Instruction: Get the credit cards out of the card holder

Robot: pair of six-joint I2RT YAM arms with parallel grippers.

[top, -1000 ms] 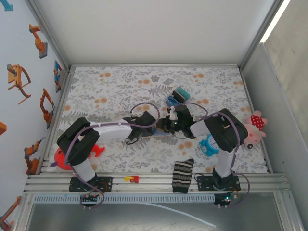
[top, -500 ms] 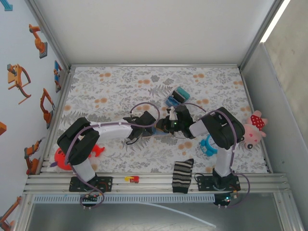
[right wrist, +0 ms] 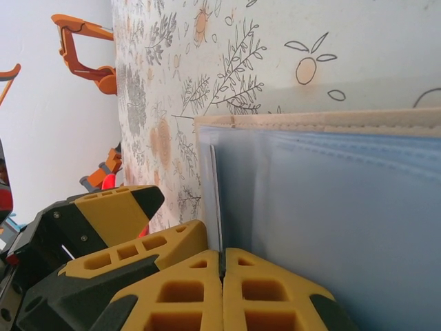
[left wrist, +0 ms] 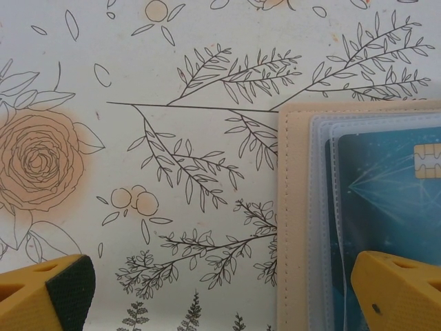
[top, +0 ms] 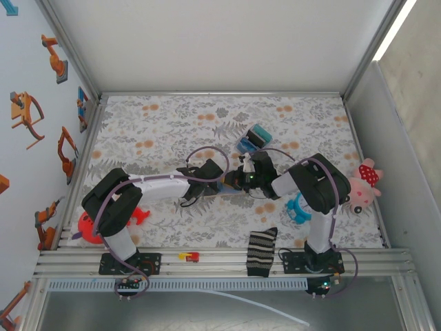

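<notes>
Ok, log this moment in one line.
left gripper: open, straddling card holder edge | right gripper: shut at holder edge | blue card: in sleeve

Quick count: one card holder (left wrist: 293, 207), one teal credit card (left wrist: 393, 179), one striped sock (top: 260, 250), one pink plush (top: 365, 185), one red toy (top: 86, 225), one blue-teal-black block (top: 253, 138).

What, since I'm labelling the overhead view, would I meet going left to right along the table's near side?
Red toy → small red and yellow piece → striped sock → blue ring → pink plush toy.
</notes>
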